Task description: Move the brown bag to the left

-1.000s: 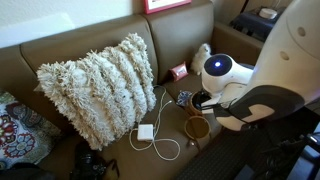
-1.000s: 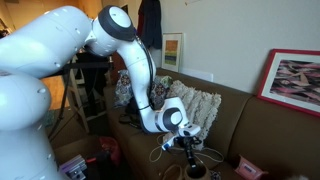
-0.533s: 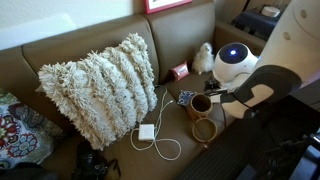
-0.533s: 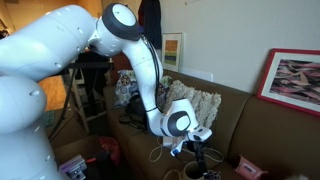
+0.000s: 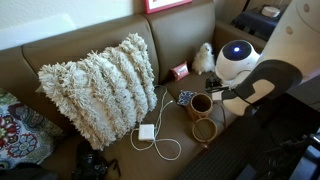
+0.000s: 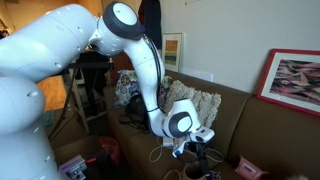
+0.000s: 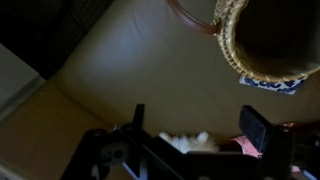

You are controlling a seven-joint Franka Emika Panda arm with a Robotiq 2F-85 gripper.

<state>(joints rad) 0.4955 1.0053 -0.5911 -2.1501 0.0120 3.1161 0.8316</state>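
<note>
The brown bag [image 5: 201,105] stands on the sofa seat with its dark mouth up, and its hoop handle [image 5: 205,130] lies in front of it. In the wrist view the bag's woven rim [image 7: 262,45] fills the top right, with part of the hoop [image 7: 195,20] beside it. My gripper [image 5: 216,98] is just beside the bag, apart from it. In the wrist view the gripper [image 7: 197,128] is open, its two dark pads spread wide with nothing between them. The gripper [image 6: 198,150] hangs low over the seat below the white wrist.
A big shaggy pillow [image 5: 98,85] leans on the sofa back. A white charger [image 5: 146,131] and its cable lie by the bag. A white plush [image 5: 202,57] and a pink box [image 5: 179,71] sit in the corner. A patterned cushion [image 5: 15,130] lies at the edge.
The jaws went from shut on the bag to wide open. The arm pulled up and away, and the bag now rests on the seat on its own.
</note>
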